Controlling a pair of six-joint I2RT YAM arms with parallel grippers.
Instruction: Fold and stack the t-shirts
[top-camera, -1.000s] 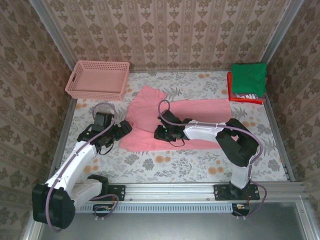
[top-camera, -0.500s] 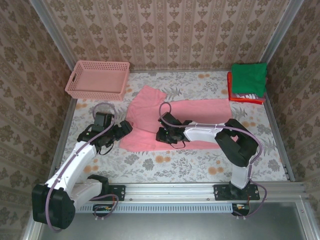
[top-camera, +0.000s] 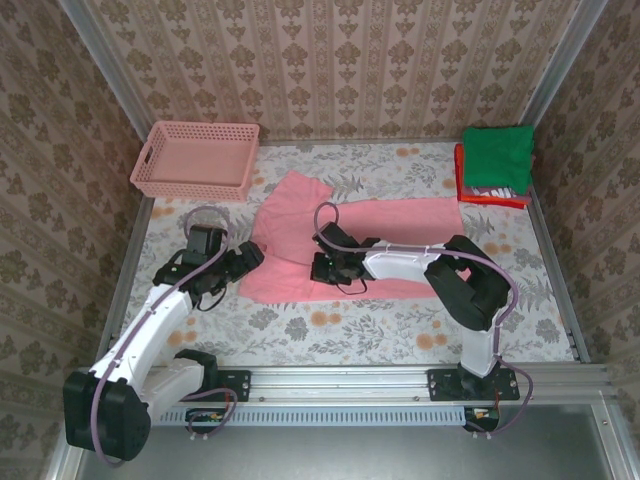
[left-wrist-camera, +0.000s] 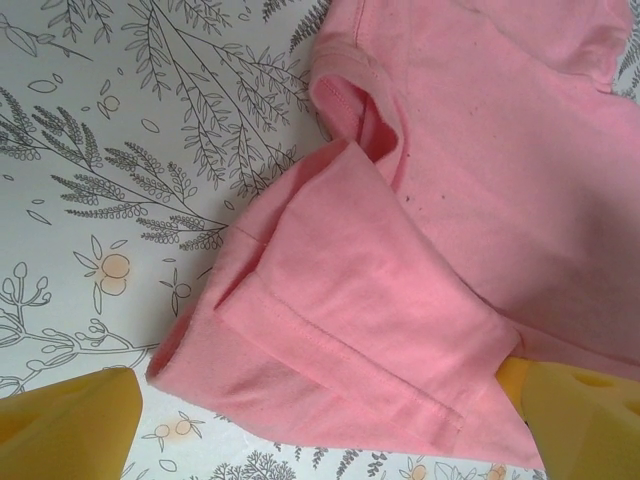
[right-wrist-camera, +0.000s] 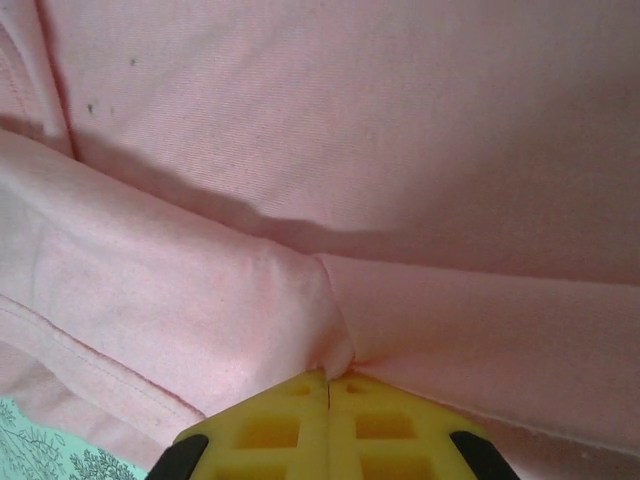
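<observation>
Sitting at the far left of the floral counter (top-camera: 330, 335): a pink lattice basket (top-camera: 195, 158). Reaching forward from the near left corner, elbow bent, wrist angled rightward, with the left tool (top-camera: 243, 262) spread wide, yellow fingers (left-wrist-camera: 70, 425) either side of the folded sleeve of the salmon-pink t-shirt (top-camera: 400, 220); contact with the cloth not clear. Spread flat mid-counter, that shirt, one sleeve toward the basket. Stretched low and leftward from the near right base, forearm over the shirt's near hem, with the right tool (right-wrist-camera: 328, 385) pinched tight on a puckered fold of the same shirt. Stacked at the far right corner: a folded green t-shirt (top-camera: 497, 152) over white (top-camera: 495, 191) and red (top-camera: 461, 172).
</observation>
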